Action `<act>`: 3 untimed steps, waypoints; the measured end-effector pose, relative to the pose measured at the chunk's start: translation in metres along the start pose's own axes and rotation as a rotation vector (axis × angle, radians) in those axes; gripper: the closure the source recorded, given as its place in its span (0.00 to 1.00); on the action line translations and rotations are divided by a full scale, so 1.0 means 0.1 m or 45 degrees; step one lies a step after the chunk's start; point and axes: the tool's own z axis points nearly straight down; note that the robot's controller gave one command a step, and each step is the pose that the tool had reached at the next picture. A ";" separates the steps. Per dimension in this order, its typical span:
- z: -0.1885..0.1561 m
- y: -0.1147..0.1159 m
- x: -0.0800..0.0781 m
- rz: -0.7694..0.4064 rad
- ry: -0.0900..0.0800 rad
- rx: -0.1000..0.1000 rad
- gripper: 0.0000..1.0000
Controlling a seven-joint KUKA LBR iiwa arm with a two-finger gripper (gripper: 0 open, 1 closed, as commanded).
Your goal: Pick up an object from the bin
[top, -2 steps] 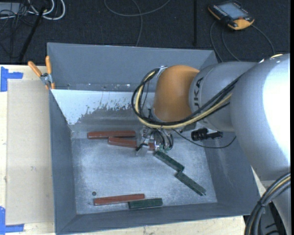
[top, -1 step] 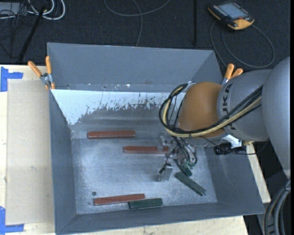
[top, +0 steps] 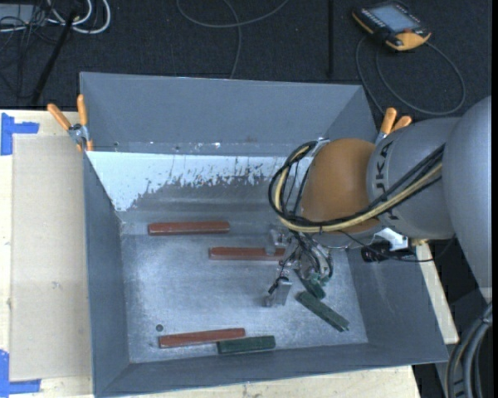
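Hanging low in the grey metal bin (top: 191,123), the gripper (top: 279,290) is just beside a dark green flat bar (top: 324,311) lying diagonally, upper-left to lower-right; whether it is clenched or released cannot be told.

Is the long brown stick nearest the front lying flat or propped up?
Flat: the brown stick rests full length on the bin floor, beside a green stick.

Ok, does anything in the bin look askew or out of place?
Only the dark green bar beside the claw: it lies slanted, whereas the brown bars and the other green bar lie straight across. Nothing looks spilled or broken.
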 end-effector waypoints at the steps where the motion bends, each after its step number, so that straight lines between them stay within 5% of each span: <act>1: 0.00 -0.39 -0.02 0.030 -0.001 -0.005 0.00; 3: 0.00 -0.99 -0.35 0.117 -0.004 0.000 0.00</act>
